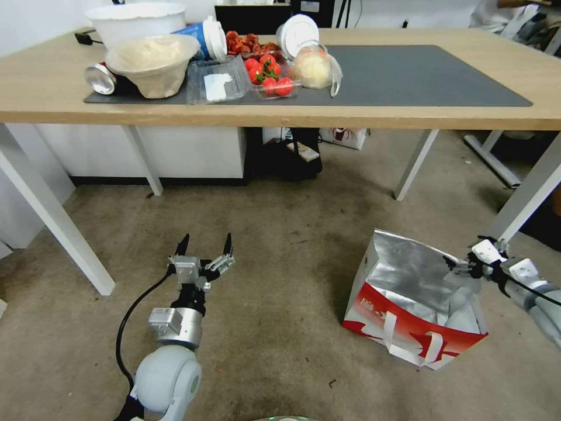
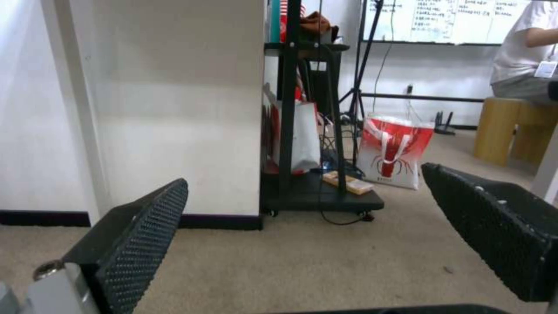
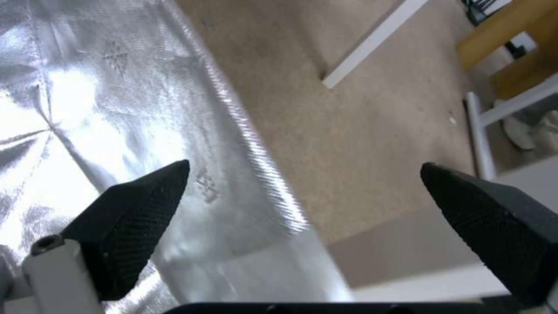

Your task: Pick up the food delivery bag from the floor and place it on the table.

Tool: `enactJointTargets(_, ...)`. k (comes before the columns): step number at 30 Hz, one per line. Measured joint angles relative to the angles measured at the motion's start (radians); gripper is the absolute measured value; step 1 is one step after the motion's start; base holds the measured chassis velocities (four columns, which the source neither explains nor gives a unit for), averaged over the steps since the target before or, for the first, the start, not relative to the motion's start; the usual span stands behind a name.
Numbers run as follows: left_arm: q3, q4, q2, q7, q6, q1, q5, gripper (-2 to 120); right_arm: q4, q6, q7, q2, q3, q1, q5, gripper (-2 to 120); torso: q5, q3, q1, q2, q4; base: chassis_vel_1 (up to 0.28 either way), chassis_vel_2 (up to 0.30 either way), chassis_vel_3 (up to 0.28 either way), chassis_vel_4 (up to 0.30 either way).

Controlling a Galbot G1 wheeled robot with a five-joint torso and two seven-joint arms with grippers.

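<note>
The food delivery bag (image 1: pixel 415 298) stands open on the carpet at the right, red and white outside with white strap handles and silver foil (image 3: pixel 87 87) inside. My right gripper (image 1: pixel 459 266) is at the bag's upper right rim and is open. In the right wrist view that gripper (image 3: pixel 305 183) straddles the foil edge, one finger (image 3: pixel 134 218) over the lining and the other (image 3: pixel 494 218) over carpet. My left gripper (image 1: pixel 204 245) hovers open and empty above bare carpet, well left of the bag. The table (image 1: pixel 409 117) with its dark grey mat (image 1: pixel 421 76) spans the far side.
Bowls, cups, a can and a punnet of tomatoes (image 1: pixel 270 75) crowd the mat's left half. White table legs (image 1: pixel 58 228) stand left and right (image 1: pixel 526 199). A black cart (image 2: pixel 314 192) and a small lobster-print bag (image 2: pixel 395 152) sit beyond the table.
</note>
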Motion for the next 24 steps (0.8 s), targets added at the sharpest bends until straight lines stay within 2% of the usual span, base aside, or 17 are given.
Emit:
enactJointTargets(11,-0.007,0.015,0.000,-0.005,0.003,-0.014,-0.002,100,-0.127,0.031,0.029,0.080,-0.099,0.118,-0.062,100,0.0000,0.000,0.000,0.000,0.0001,0.000,0.000,0.000,0.000)
enactJointTargets(22,-0.014,0.016,0.000,-0.007,0.004,-0.011,-0.005,100,-0.206,0.044,0.026,0.111,-0.111,0.142,-0.109,100,-0.0001,0.000,0.000,0.001,-0.0001,0.000,0.000,0.000,0.000)
enactJointTargets(24,-0.014,0.016,-0.002,-0.007,0.004,-0.011,-0.005,100,-0.220,0.047,0.026,0.122,-0.113,0.148,-0.114,96,-0.0001,0.000,0.000,0.001,0.0000,0.000,0.000,0.000,0.000)
